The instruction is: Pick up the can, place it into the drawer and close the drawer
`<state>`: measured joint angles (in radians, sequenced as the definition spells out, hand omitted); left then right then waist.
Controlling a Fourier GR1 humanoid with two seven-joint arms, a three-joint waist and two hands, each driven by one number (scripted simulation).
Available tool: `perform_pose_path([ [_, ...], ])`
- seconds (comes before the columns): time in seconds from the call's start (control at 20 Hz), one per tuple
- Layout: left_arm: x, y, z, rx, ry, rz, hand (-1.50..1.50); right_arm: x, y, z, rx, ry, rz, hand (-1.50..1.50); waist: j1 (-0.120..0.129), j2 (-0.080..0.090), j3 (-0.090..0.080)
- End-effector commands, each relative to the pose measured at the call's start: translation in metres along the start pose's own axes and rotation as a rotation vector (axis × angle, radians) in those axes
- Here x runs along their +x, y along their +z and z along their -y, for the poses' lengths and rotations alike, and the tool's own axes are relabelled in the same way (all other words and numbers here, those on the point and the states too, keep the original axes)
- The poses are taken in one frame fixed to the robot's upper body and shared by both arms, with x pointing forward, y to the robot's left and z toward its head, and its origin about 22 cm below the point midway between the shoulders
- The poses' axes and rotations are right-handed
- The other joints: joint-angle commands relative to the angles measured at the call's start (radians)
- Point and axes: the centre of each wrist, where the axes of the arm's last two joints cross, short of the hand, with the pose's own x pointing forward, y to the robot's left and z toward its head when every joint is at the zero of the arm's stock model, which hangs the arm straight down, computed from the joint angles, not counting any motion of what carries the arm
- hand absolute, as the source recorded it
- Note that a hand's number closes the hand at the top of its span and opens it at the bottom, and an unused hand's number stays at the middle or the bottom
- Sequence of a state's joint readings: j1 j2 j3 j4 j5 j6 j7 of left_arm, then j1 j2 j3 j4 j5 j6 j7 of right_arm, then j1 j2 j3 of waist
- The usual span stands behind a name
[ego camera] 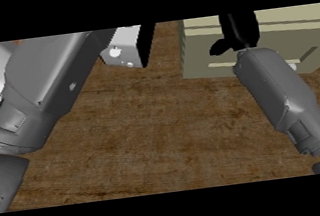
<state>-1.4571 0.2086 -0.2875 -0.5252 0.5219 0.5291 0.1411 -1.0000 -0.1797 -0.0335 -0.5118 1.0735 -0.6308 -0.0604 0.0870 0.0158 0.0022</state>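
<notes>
Grey forearms hide your work: the right hand [237, 32] reaches over the far-right olive boxy drawer unit [287, 29], its fingers unreadable, the can is nowhere visible, so you could shut the drawer without it.

You see a rough, matt brown counter [158, 130] — wood-grained; the grey forearms [284, 94] look smooth, plastic-like; the drawer unit [288, 39] is matt olive.

Even, soft light; no glare, faint shadows only.
</notes>
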Motion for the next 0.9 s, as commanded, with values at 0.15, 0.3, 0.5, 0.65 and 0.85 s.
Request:
perform_pose_path([
  [0.15,0.003,0.006,-0.010,-0.036,-0.015,0.007,-1.50,0.015,-0.036,0.021,-0.067,0.024,0.006,-1.50,0.029,0.002,-0.001],
  [0.3,-0.012,0.008,-0.018,-0.035,0.000,-0.009,-1.50,0.008,-0.039,0.025,-0.070,-0.004,-0.008,-1.50,0.043,0.006,-0.001],
  [0.5,-0.015,0.010,-0.034,-0.035,0.001,-0.011,-1.50,0.029,-0.049,0.029,-0.070,-0.087,-0.003,-1.50,0.033,-0.002,-0.001],
  [0.65,-0.001,0.011,-0.034,-0.027,0.026,0.014,-1.50,0.027,-0.050,0.032,-0.111,-0.187,0.008,-1.50,0.036,0.003,0.001],
  [0.85,-0.016,0.016,-0.051,-0.033,-0.002,-0.009,-1.50,0.028,-0.058,0.039,-0.113,-0.206,0.014,-1.50,0.043,-0.005,0.000],
])
